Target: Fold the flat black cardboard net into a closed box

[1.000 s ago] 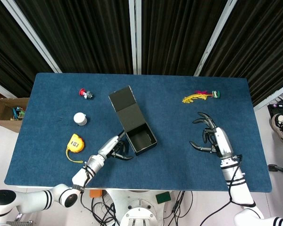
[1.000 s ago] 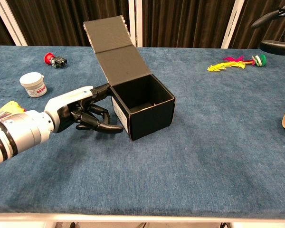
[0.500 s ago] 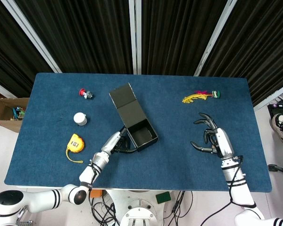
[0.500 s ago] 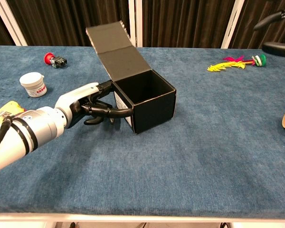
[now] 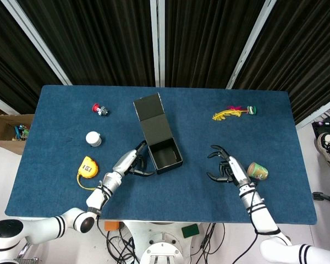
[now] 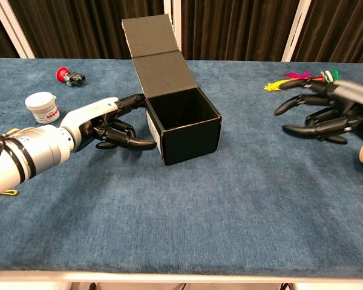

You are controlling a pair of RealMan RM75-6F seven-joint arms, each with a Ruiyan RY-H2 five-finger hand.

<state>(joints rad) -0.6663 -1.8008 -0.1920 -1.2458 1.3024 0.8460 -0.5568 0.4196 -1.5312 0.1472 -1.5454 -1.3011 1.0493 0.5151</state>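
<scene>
Two hands are working toward one black box (image 6: 184, 124) that is sitting near the middle of the blue table (image 5: 170, 192), its walls already standing and its lid (image 6: 156, 51) still tipping up and back, away from the robot. With the top open like this, the empty inside is showing in both views, so the closing of the lid looks like the main step left.

The left hand (image 6: 112, 127) is lying just beside the box's left wall, fingers (image 6: 136, 144) curled and reaching to the lower edge of that wall. It appears to be touching or bracing the wall rather than gripping it — I cannot tell for certain whether there is firm contact. Nothing is pinched in it. My guess is that it is placed there to turn the light box while the lid is still open.

The right hand (image 6: 323, 112) is hovering well apart from the box on the right side, fingers spread and loosely curved, holding nothing. It seems to be coming in as the free hand for the lid — though that is only a judgement.

Elsewhere, a yellow tape measure (image 5: 87, 166), a white jar (image 5: 93, 138) and a small red toy (image 5: 100, 109) are lying to the left, a feathered toy (image 5: 234, 113) is resting at the far right, and a small brown cup (image 5: 258, 170) is sitting just beside the right hand.
</scene>
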